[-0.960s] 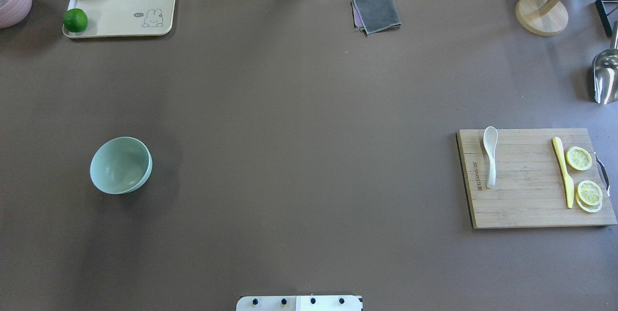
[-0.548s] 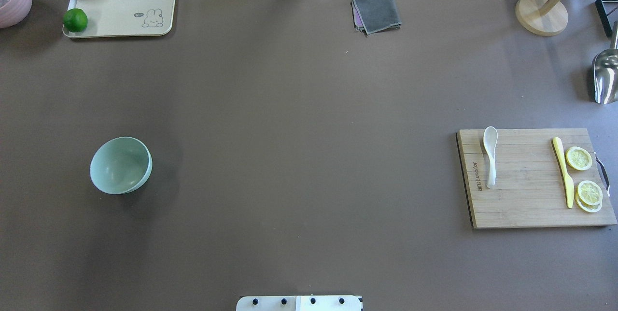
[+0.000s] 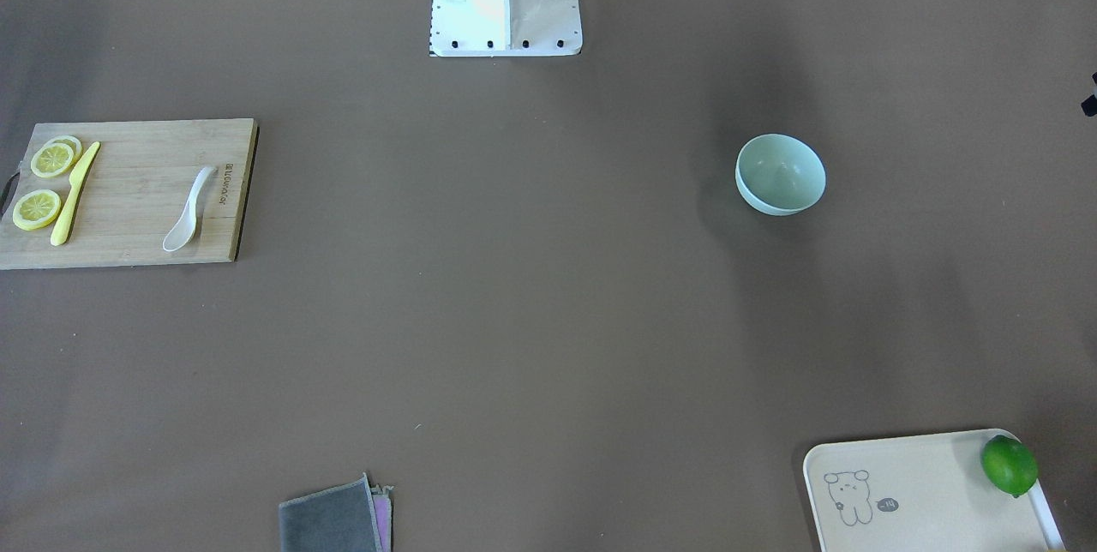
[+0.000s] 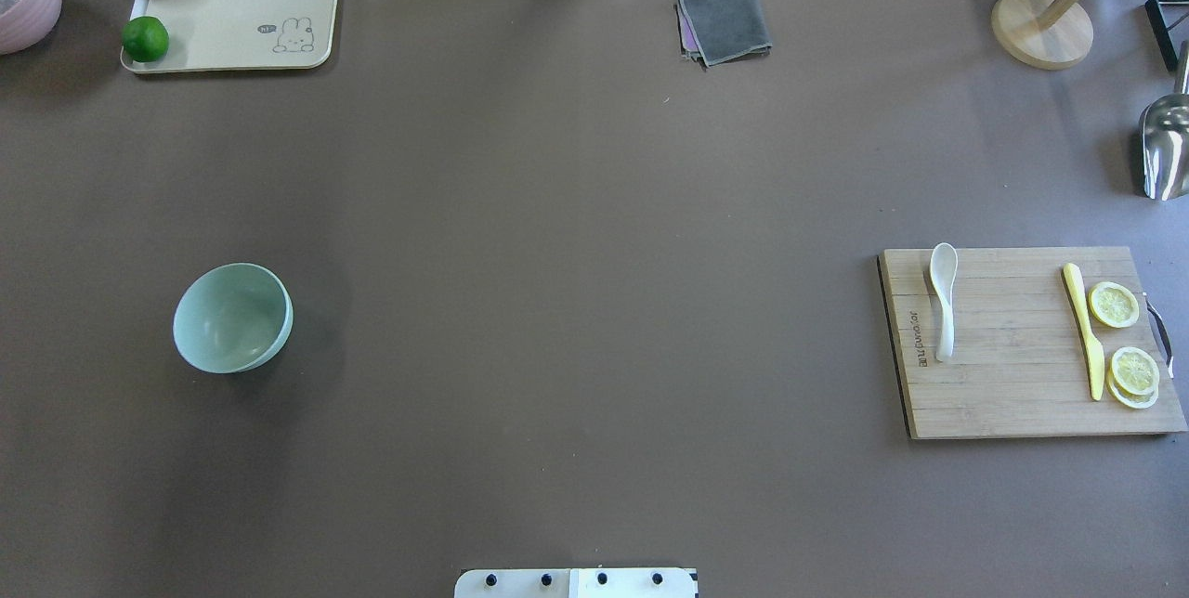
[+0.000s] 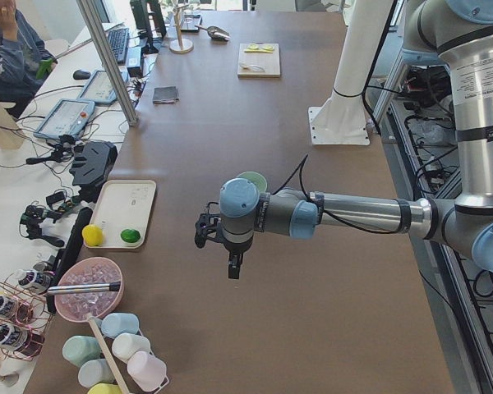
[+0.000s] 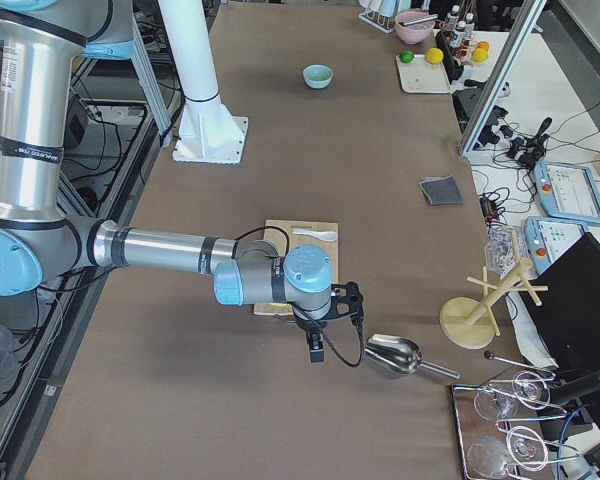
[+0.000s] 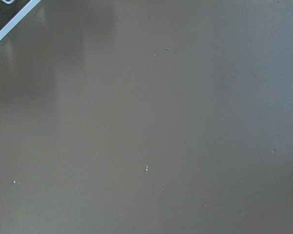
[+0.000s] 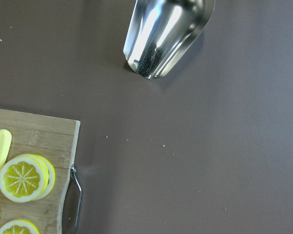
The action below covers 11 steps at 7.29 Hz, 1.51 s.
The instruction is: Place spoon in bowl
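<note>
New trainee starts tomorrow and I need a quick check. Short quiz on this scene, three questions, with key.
1. True or false: the spoon lies in the bowl.
2. What lies right beside the lemon slices? A. yellow knife B. lime C. grey cloth
3. Fill in: the spoon rests on the ____.
Key: 1. false. 2. A. 3. cutting board.
</note>
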Each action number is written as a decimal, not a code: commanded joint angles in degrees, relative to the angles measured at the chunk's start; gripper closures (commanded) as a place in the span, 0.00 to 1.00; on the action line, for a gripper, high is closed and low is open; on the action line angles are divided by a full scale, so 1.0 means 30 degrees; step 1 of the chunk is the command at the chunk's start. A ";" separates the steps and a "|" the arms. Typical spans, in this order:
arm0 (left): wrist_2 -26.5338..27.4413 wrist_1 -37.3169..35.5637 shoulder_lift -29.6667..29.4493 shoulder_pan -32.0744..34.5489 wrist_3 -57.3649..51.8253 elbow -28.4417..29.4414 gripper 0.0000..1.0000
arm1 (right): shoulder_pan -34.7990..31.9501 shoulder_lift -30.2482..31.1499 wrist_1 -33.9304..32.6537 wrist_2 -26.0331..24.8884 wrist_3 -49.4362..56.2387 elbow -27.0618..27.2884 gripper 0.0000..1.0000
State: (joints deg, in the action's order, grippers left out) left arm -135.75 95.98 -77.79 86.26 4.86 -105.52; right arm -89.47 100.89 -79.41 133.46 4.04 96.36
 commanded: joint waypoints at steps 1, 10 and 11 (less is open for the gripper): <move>-0.0014 0.0607 0.0176 0.0016 0.0019 0.0105 0.02 | 0.0001 0.0031 0.0044 0.0076 0.0000 -0.0098 0.00; -0.0162 0.1256 0.0324 0.0045 0.0138 0.0078 0.02 | 0.0001 -0.0027 0.0162 0.1065 -0.0058 -0.0215 0.00; -0.0161 0.1576 0.0324 0.0016 0.0281 0.0106 0.02 | 0.0001 -0.0056 0.0162 0.1565 -0.0087 -0.0216 0.00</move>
State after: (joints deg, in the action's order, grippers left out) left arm -136.28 99.89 -76.84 86.34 5.55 -105.16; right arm -89.47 100.80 -78.92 136.28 3.91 95.84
